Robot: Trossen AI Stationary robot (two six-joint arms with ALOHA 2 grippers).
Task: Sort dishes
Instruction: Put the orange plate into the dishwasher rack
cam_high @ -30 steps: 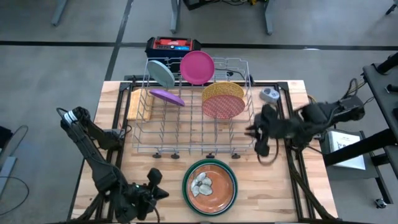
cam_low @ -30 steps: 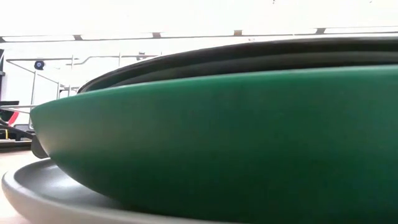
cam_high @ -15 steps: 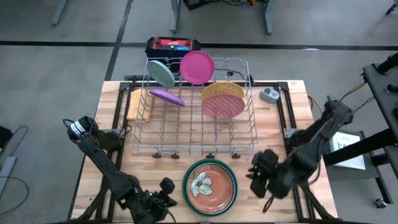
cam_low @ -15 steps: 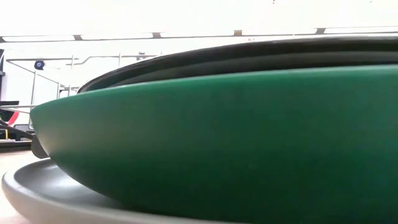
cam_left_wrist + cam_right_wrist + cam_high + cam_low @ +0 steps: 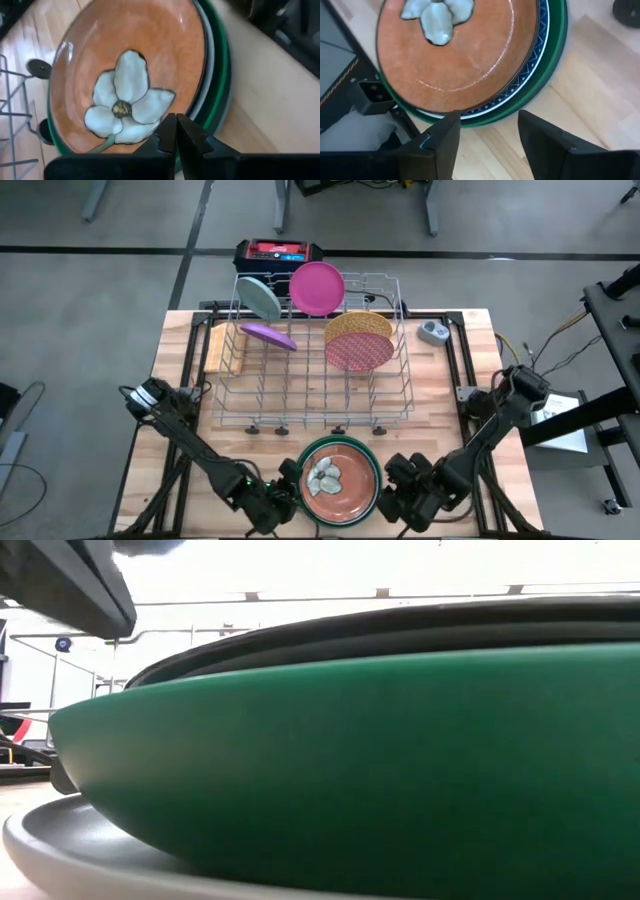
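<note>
On the near edge of the wooden surface (image 5: 440, 395), in the overhead view, a stack of dishes (image 5: 338, 477) lay flat, a brown flower-patterned plate (image 5: 336, 475) on top. The left end effector (image 5: 283, 502) sat low just beside the stack's left rim and the right end effector (image 5: 397, 496) just beside its right rim, seemingly flanking it so that the top plate could be taken. Behind, the wire rack (image 5: 312, 360) held a pale blue plate (image 5: 261, 298), a pink plate (image 5: 318, 287) and a yellow patterned plate (image 5: 358, 327) leaning in its slots, a maroon patterned one (image 5: 358, 352) against the yellow, and a purple plate (image 5: 267, 334) standing nearly on edge.

At table height, a green plate (image 5: 340, 770) filled the view, nested in a grey plate (image 5: 60, 845) beneath it.

From the left wrist, the fingers (image 5: 167, 135) were pressed together, tips at the brown plate's (image 5: 130, 70) rim, pinching nothing.

From the right wrist, the fingers (image 5: 445, 137) stood spread, apart from the stack, where a blue-patterned rim (image 5: 530, 67) showed under the brown plate.
</note>
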